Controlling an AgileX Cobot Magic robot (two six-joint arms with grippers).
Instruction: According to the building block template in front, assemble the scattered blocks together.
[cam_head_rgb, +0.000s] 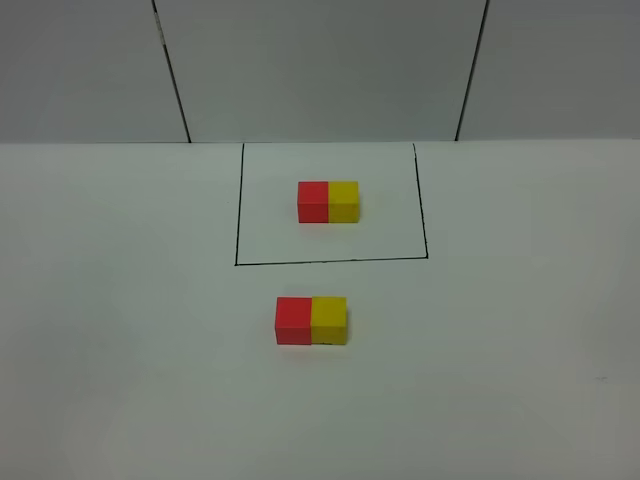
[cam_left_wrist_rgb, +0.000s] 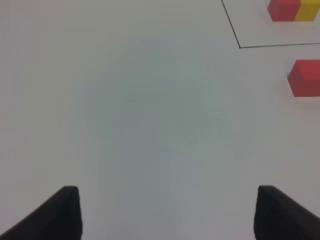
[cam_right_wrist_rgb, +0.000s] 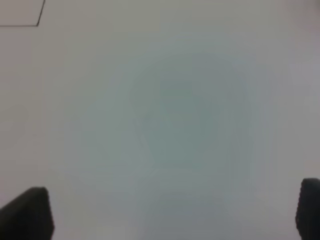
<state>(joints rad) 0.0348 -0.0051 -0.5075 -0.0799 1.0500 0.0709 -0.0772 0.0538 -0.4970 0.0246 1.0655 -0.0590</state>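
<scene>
While both arms stayed out of the exterior high view, that view showed only the white surface (cam_head_rgb: 120, 330) with the blocks on it. Upper centre of the frame, the building block template (cam_head_rgb: 328, 201) lay inside a thin black drawn outline (cam_head_rgb: 330, 260): a red cube on the left and a yellow cube on the right, joined side by side as one small bar. The outline ran down the left, along the bottom and up the right of the template, well apart from the bar on each side.

Below that outline, near the middle of the frame, the scattered red block (cam_head_rgb: 293, 320) and the scattered yellow block (cam_head_rgb: 329, 319) stood touching each other, red on the left and yellow on the right, in the same order as the template. The pair sat outside the black line, slightly to the left of the template above it.

From the left wrist view, the left gripper (cam_left_wrist_rgb: 167, 212) had its fingers (cam_left_wrist_rgb: 62, 212) spread wide, one dark tip in each lower corner, with bare surface between them and nothing held. At the right edge of that frame a part of the red block (cam_left_wrist_rgb: 306, 77) was visible, and in the upper right corner a part of the template (cam_left_wrist_rgb: 294, 10) behind a corner of the outline (cam_left_wrist_rgb: 240, 46).

From the right wrist view, the right gripper (cam_right_wrist_rgb: 170, 215) also had its fingers (cam_right_wrist_rgb: 30, 212) spread wide over blurred bare surface, holding nothing. Only a corner of the black outline (cam_right_wrist_rgb: 38, 24) appeared in the upper left of that frame.
</scene>
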